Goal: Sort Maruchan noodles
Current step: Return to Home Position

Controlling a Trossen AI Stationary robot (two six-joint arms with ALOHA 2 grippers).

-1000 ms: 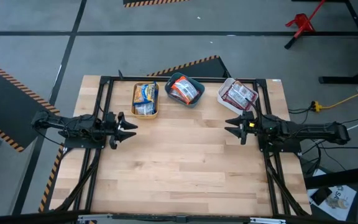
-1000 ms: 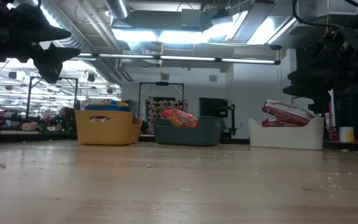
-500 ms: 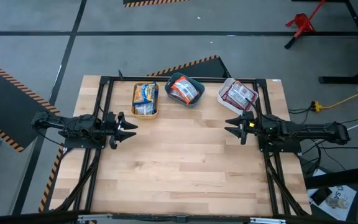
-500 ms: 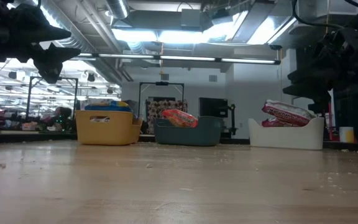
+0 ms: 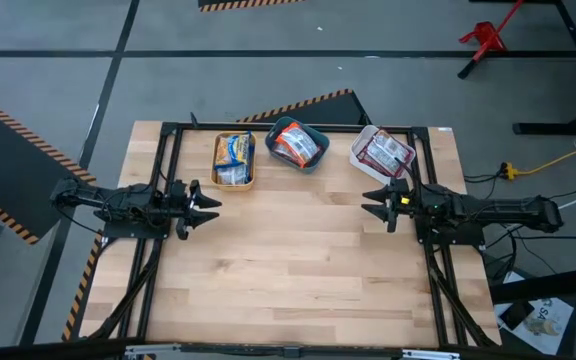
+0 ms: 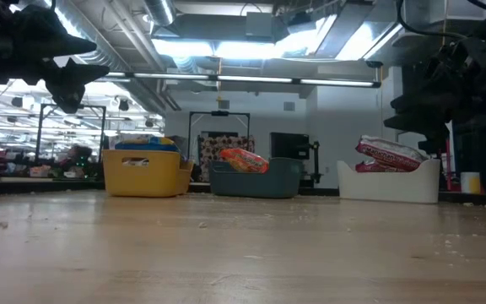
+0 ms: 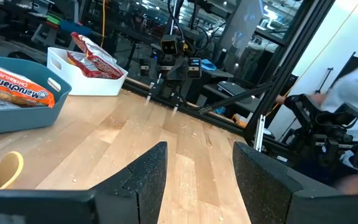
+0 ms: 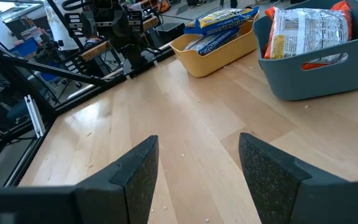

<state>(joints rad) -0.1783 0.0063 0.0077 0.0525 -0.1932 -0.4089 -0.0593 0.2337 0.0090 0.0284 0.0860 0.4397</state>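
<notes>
Three bins run in a row along the far edge of the bench [image 5: 298,270]. The left bin [image 6: 146,179] has noodle packets [image 5: 234,155] lying inside. The middle bin [image 6: 256,182] stands just beside it with packets in it too. The right bin [image 6: 391,188] sits near the far right corner, its packets rising above the rim. In front of the row, the left gripper [image 5: 208,205] hangs by the left edge and the right gripper [image 5: 373,207] by the right edge. Their jaws point toward each other, well apart across the middle.
</notes>
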